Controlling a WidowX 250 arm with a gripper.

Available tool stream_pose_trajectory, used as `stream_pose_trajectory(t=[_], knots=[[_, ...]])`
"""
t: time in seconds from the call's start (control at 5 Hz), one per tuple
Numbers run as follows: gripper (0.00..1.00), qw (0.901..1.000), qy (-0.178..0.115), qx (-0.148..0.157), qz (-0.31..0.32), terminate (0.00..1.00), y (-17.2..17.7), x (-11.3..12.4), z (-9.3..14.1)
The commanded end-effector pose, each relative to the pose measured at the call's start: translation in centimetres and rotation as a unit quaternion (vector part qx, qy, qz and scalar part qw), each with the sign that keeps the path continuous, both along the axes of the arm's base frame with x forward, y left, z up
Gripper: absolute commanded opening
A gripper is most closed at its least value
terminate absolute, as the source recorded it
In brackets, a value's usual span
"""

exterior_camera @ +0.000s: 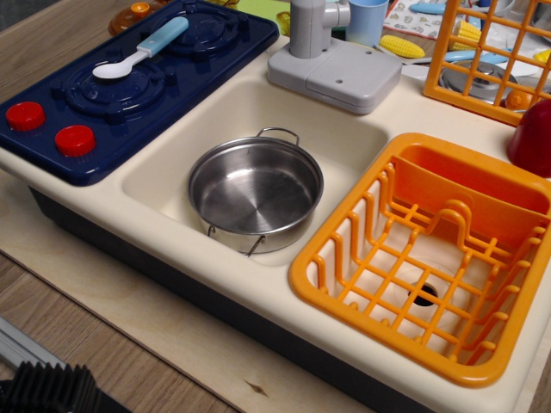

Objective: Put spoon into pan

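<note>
At the far left of my view, the dark-blue plastic toy stove top carries two round red knobs near its front edge, and the small plastic spoon with a white bowl and light-blue handle lies flat across its burner rings, bowl toward the left and handle angled up to the right. At the bottom left corner I see a black ribbed part that may belong to the arm; I cannot identify it as the gripper, so I cannot tell whether the gripper is open or closed. Moving right, the cream plastic sink basin holds the round, shallow, shiny stainless-steel pan, which sits upright on the basin floor with one thin wire loop handle at its back rim and the other at its front rim; the pan's interior is bare, and the spoon lies well apart from it on the stove. Behind the basin stands the grey plastic toy faucet block. Right of the basin, the orange plastic dish rack rests in the second compartment. At the upper right, a yellow toy corn cob lies beside an orange wire basket. The whole unit rests on the light wooden tabletop.
</note>
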State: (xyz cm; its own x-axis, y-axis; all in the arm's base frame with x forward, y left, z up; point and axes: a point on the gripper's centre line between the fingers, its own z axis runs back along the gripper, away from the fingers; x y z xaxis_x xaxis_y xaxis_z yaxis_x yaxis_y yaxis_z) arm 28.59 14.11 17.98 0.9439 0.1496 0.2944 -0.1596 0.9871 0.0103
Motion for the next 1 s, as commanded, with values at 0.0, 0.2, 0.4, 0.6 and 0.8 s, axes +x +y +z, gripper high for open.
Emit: stream_pose_trajectory(t=[0.0, 0.2, 0.4, 0.6, 0.8], knots=[[1.0, 1.0, 0.0, 0.0, 0.0, 0.0, 0.0, 0.0, 0.0], [1.0, 0.9999, -0.007, -0.009, -0.005, 0.0, 0.4, 0.3, -1.5], [1.0, 0.9998, -0.019, -0.011, -0.003, 0.0, 0.5, 0.3, -2.8], [1.0, 0.9994, -0.023, -0.027, 0.003, 0.0, 0.6, 0.5, -4.1], [1.0, 0.9991, -0.026, -0.032, 0.001, 0.0, 1.3, 0.4, -5.1]])
